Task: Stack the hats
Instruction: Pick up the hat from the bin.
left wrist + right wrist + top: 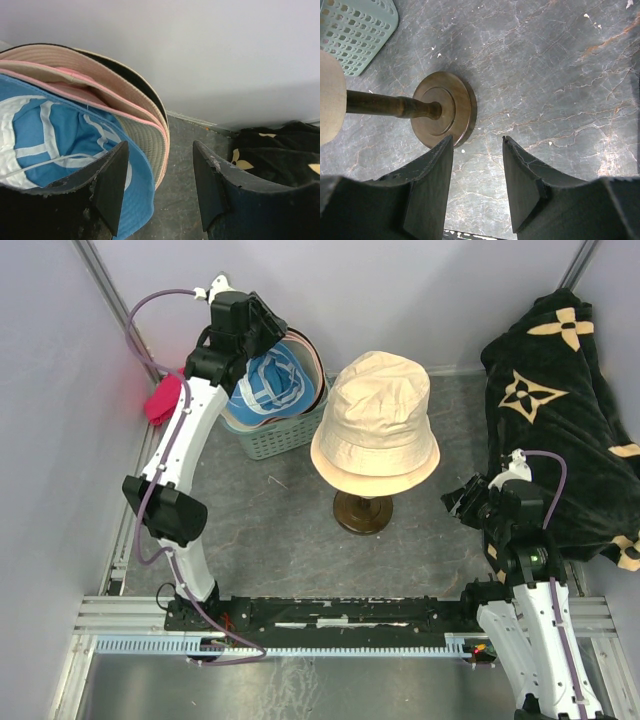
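**A:** What is the left hand doing?

**B:** The left hand is released. Its jaws are partly open and nothing is clamped between them. It hangs over the teal basket at the far left of the bench.

**A:** Where are the hats from there?

**B:** Several lie nested in the basket, just under the hand. The blue hat, with white markings, is on top, and its brim runs beneath the left finger and partly under the gap. Behind it, further from the hand, sits a pink hat, then a tan hat. I cannot tell whether the finger touches the blue brim.

**A:** And the right hand?

**B:** The right hand is also released, jaws apart over bare bench. The round base of the wooden stand lies just ahead of its left finger. The cream hat sits on top of that stand, up and off to the hand's left, right beside the basket.

**A:** Anything else nearby?

**B:** A large black cloth with beige flower marks is heaped on the right hand's outer side. A small magenta cloth lies by the wall beside the left arm.
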Motion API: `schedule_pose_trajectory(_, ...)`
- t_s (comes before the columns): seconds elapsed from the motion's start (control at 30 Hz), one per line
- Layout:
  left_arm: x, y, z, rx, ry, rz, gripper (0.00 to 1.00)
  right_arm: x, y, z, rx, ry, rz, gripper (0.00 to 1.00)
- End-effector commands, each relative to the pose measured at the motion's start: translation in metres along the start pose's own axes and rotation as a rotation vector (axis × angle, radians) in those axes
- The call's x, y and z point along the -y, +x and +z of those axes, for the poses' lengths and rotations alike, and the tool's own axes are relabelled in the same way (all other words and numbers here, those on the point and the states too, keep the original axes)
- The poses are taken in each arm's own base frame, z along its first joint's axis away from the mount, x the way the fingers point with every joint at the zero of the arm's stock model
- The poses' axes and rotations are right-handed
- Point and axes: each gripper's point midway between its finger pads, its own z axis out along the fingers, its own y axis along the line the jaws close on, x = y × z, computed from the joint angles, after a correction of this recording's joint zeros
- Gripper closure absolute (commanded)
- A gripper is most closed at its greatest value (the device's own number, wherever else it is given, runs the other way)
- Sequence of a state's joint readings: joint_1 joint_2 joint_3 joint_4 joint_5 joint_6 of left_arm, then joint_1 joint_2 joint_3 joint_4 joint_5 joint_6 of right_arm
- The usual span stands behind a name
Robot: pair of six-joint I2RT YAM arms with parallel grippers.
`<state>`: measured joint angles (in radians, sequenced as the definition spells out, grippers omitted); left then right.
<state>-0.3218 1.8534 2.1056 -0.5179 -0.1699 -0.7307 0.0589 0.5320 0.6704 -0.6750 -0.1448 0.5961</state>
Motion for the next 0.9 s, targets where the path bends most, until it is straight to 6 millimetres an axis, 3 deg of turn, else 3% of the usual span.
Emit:
schedule_pose_trajectory(0.0, -0.004, -0.007, -0.01, -0.017, -0.064, -0.038, 0.39, -0.009, -0.015, -0.007, 0.046, -0.023, -0.018, 0.48)
schedule_pose_trajectory(0.37, -0.024, 0.015, -0.005, -0.075, -0.139, -0.081, 0.39, -0.008, -0.012, -0.006, 0.044, -0.024, -0.012, 0.48)
schedule_pose_trajectory(0.87, -0.026, 0.015, 0.018, -0.029, -0.142, -0.099, 0.39, -0.011, -0.014, -0.006, 0.045, -0.032, -0.01, 0.48)
